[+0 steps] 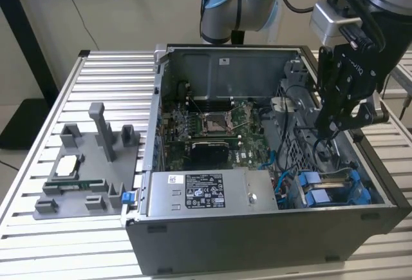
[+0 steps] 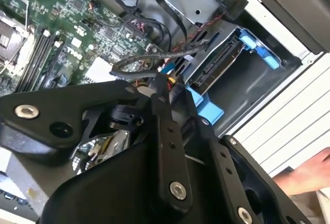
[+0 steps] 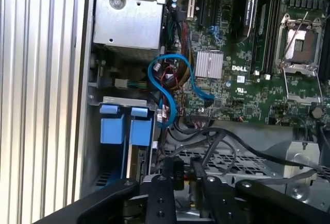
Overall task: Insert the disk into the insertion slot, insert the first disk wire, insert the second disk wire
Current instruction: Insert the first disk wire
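The disk (image 2: 212, 68) lies in the insertion slot (image 2: 252, 87) at the case's front corner on the exterior view's right, with its blue frame (image 1: 314, 197) showing in the exterior view. In the first wrist view the blue tabs (image 3: 112, 130) of the frame stand side by side. My gripper (image 1: 329, 133) hangs low inside the case, just behind the disk. Its fingers (image 3: 166, 178) sit close together on a black connector (image 3: 177, 168) of a disk wire, and black cables (image 3: 221, 144) run off from it. In the second wrist view the fingertips (image 2: 159, 86) are near red and yellow wires.
A grey metal box with a sticker (image 1: 206, 193) fills the case's front. The motherboard (image 1: 212, 125) lies behind it. A blue cable (image 3: 172, 80) loops beside the disk. A grey fixture (image 1: 84, 170) sits on the slatted table. A person's hand (image 2: 305, 175) is outside the case.
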`<state>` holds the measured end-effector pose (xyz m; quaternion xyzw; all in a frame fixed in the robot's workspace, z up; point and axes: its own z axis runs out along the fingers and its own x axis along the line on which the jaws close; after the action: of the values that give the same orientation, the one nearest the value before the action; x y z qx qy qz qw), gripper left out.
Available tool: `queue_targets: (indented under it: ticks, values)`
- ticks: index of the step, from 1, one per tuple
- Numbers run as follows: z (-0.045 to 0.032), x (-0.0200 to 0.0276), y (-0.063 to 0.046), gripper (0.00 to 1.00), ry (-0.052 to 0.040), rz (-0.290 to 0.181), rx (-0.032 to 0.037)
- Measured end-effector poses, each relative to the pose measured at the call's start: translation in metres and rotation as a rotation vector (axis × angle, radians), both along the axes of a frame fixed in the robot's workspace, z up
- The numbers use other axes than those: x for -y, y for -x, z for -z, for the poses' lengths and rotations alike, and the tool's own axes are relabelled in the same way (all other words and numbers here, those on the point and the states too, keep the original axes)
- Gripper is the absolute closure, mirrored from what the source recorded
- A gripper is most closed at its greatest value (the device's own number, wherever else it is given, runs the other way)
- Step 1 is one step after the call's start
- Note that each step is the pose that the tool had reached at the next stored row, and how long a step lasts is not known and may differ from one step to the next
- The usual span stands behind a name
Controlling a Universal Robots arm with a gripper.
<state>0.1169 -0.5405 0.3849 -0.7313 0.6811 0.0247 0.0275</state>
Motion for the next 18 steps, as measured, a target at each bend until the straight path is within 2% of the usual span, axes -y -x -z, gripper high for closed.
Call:
queue_targets:
  ticks: [4, 5, 18]
  values:
    - [0.0001, -0.0001, 0.0012, 1.00, -0.0278, 0.000, 0.0050]
    - [0.0001, -0.0002, 0.0012, 1.00, -0.0303, 0.000, 0.0061]
    - [0.0006, 0.0010, 0.0013, 1.00, -0.0308, -0.001, 0.0069]
